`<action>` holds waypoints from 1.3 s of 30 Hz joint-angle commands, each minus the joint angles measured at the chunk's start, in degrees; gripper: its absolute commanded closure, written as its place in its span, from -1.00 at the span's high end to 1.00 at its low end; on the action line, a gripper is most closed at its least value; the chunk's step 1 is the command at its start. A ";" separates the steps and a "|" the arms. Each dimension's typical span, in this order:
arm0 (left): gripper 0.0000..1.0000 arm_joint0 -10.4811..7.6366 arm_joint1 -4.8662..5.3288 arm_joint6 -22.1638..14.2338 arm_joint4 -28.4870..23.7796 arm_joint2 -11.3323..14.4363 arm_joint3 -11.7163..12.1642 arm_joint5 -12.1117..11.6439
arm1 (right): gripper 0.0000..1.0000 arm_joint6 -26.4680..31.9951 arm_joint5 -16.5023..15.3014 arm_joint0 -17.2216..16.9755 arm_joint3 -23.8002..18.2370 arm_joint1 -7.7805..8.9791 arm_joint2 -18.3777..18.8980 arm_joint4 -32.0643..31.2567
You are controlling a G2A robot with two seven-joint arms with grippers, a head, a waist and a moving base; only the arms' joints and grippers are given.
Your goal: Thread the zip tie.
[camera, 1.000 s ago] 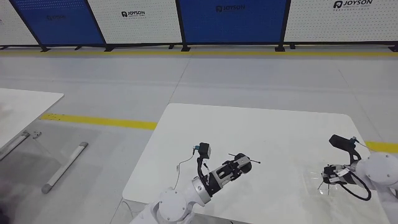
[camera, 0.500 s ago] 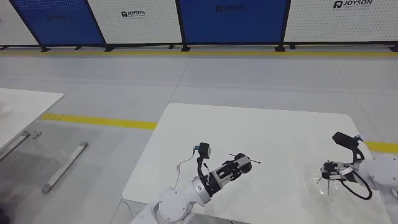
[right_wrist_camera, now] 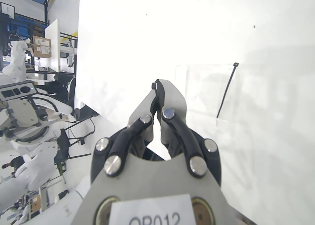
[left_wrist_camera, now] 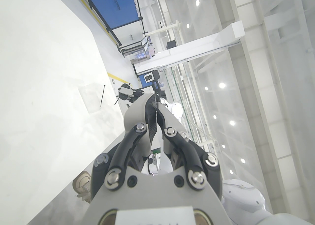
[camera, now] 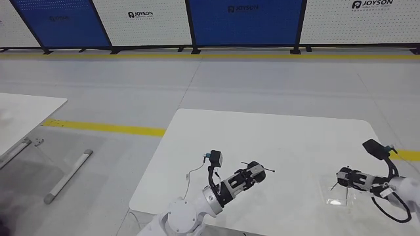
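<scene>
My left gripper [camera: 257, 169] hovers over the front middle of the white table [camera: 262, 131], shut on a thin black zip tie [camera: 268, 170] that sticks out on both sides. The left wrist view has its fingertips [left_wrist_camera: 155, 105] pressed together on the strip. My right gripper [camera: 341, 175] is near the table's right edge, shut on a second zip tie [left_wrist_camera: 117, 100]. The right wrist view shows its jaws closed [right_wrist_camera: 155, 88]. A third, loose zip tie [right_wrist_camera: 226, 89] lies on a clear plastic sheet [right_wrist_camera: 204, 88] just beside the right gripper.
The clear sheet [camera: 335, 195] lies flat near the table's front right corner. Another white table [camera: 20, 115] stands off to the left across the floor. Blue and white pegboard partitions [camera: 243, 6] line the back.
The right arm has risen a little, carrying its zip tie with it. The left arm has kept still.
</scene>
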 commanded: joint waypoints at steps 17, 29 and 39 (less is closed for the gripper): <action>-1.00 0.00 0.00 0.00 0.00 0.00 0.00 0.00 | -1.00 -21.89 -4.17 -8.82 -7.50 -1.30 0.33 4.44; -1.00 -1.10 -0.28 3.82 7.16 1.90 -0.58 0.63 | -1.00 -21.89 -4.17 -8.82 -7.50 -1.30 0.33 4.44; -1.00 -6.23 -2.41 13.77 18.27 10.26 7.33 3.30 | -1.00 -21.89 -4.17 -8.82 -7.50 -1.30 0.33 4.44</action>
